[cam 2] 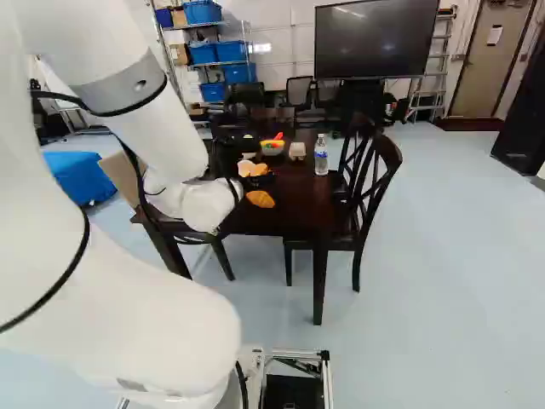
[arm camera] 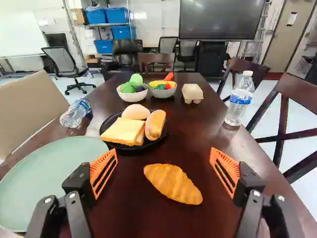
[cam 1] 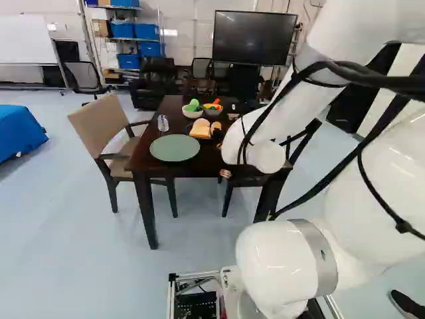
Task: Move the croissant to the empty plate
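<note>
with the hand (arm camera: 164, 151) spread wide, centre it over the croissant (arm camera: 173, 184), sink close to the counter (arm camera: 198, 121), then squeeze gently across the croissant's middle.

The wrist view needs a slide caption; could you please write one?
Croissant on the dark table, framed by the open gripper, with the empty green plate alongside.

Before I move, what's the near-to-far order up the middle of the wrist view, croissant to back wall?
Croissant → black plate → two bowls, side by side → brown chair at the table's far end → large dark screen.
</note>
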Motion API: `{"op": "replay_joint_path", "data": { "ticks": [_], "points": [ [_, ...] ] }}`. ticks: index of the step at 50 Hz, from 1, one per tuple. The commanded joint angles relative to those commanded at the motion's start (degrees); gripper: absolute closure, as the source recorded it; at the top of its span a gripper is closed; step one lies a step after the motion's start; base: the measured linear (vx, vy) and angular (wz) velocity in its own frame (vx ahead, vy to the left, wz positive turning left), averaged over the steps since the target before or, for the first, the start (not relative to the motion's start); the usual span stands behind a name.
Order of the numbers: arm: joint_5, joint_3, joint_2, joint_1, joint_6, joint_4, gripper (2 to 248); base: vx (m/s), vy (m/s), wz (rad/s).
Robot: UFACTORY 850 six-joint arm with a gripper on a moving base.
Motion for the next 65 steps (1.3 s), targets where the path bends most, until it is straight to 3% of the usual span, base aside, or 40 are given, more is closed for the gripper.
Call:
{"op": "replay_joint_path", "data": {
  "ticks": [35,65],
  "points": [
    [-14.23,-10.35,-5.73,2.97,0.00,-2.24,3,0.000,0.000,0.000],
    [-30.42,-18.70,-9.80,2.20,0.00,-5.00,3,0.000,0.000,0.000]
  ]
}}
